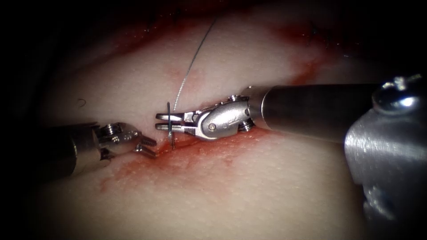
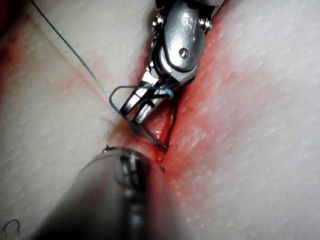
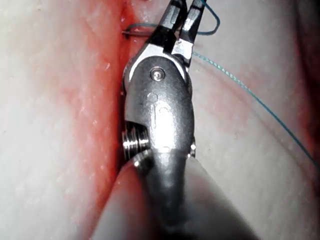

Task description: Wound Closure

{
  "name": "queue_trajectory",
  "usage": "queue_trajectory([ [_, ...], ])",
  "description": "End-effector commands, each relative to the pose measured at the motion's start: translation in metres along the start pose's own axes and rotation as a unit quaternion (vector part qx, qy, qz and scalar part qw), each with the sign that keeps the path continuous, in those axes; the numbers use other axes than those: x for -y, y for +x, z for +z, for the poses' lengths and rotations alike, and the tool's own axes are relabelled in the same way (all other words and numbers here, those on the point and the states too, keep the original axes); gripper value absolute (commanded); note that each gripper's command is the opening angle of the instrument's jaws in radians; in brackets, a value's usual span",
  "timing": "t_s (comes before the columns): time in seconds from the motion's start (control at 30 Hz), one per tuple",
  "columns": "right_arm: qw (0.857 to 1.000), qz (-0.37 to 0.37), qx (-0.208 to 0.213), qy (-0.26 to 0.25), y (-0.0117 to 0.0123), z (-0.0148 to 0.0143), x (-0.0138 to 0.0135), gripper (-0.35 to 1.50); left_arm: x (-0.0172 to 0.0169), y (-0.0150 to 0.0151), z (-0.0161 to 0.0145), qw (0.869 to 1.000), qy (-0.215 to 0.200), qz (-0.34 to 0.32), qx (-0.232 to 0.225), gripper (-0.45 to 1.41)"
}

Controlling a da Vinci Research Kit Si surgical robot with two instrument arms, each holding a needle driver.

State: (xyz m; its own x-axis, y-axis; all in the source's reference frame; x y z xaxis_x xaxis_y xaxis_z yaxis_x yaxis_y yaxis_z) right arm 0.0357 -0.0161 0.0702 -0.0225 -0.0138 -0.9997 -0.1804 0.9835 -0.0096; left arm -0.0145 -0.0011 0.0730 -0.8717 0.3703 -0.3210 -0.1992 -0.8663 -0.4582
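Endoscope view: my right steel tool (image 1: pixel 168 121) stands open behind the thin curved dark needle (image 1: pixel 170 126), its tip in the red cut (image 1: pixel 195 144) of the pale pork tissue (image 1: pixel 267 186). Blue-grey thread (image 1: pixel 191 66) trails away. My left tool (image 1: pixel 149 146) gapes empty beside it. I'd rotate along the curve, judging gently.

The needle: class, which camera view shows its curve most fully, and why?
The left wrist view: the needle arcs through the right tool, whose jaws are parted and do not grip it, tip at the cut. The endoscope view shows it edge-on; the right wrist view shows short stretches.
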Motion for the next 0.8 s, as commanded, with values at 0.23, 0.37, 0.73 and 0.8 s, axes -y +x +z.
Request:
queue_trajectory([
  [0.23,1.0,0.017,0.004,0.007,-0.0007,0.0003,-0.0001,-0.35,-0.0027,0.0017,-0.0019,1.0,0.01,0.006,-0.012,0.21],
  [0.37,0.999,0.037,0.008,0.007,-0.0009,0.0001,-0.0008,-0.35,-0.0058,0.0029,-0.0017,1.0,0.021,0.019,-0.007,0.14],
  [0.73,0.998,0.066,0.009,0.004,-0.001,-0.0002,-0.002,-0.35,-0.0104,0.0065,0.0026,0.999,0.002,0.039,-0.029,0.0],
  [0.8,0.997,0.074,0.008,0.004,-0.0008,-0.0003,-0.0024,-0.35,-0.0103,0.0061,0.0034,0.999,0.001,0.041,-0.032,0.0],
])
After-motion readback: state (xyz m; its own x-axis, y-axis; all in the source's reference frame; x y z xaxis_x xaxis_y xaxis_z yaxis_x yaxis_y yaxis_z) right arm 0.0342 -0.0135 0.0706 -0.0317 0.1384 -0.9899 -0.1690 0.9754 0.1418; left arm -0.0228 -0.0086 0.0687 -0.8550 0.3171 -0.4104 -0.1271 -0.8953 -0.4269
